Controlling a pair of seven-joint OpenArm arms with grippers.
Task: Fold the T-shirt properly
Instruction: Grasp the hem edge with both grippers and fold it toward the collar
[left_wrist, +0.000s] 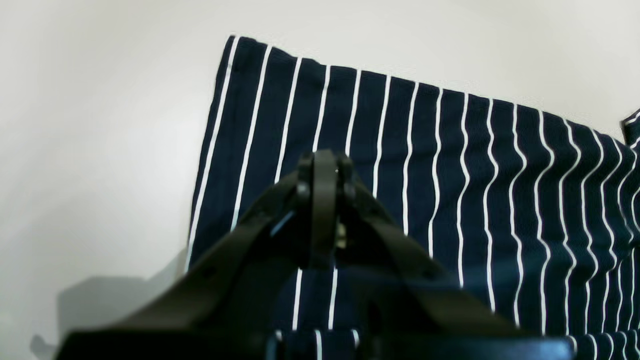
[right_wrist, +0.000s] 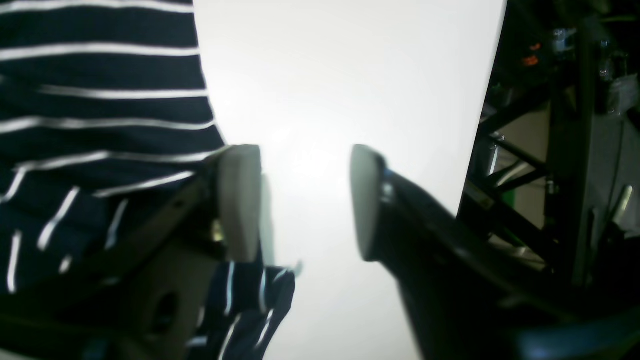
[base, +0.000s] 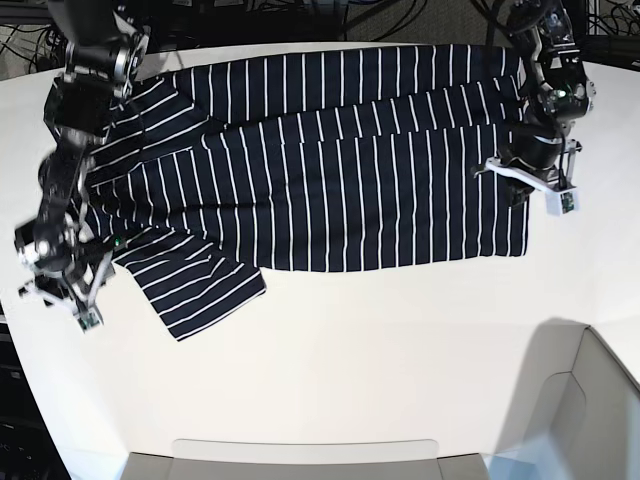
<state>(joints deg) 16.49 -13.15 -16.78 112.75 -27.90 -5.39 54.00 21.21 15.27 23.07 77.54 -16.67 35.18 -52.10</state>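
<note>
The white table (base: 400, 350) carries the T-shirt (base: 340, 170), a large dark navy cloth garment with thin white pinstripes, spread across the far half of the surface with its length running side to side in the base view. A long band along the far edge appears to lie doubled over the body, which suggests that a first lengthwise fold is in place. The near sleeve (base: 195, 285) still projects flat from the body at the collar end, unfolded. Judged from this layout, the task is at an early stage: the near side, the sleeve and the crosswise folds remain to be done.

The left gripper (left_wrist: 324, 172) sits over the hem end of the shirt, near its corner. Its jaws are closed together, and no cloth is visible between them; whether a thin layer is pinched cannot be told.

The right gripper (right_wrist: 305, 200) hangs at the collar end, just beside the shirt's edge. Its pale pads (right_wrist: 240, 200) stand well apart over bare table and hold nothing.
</note>
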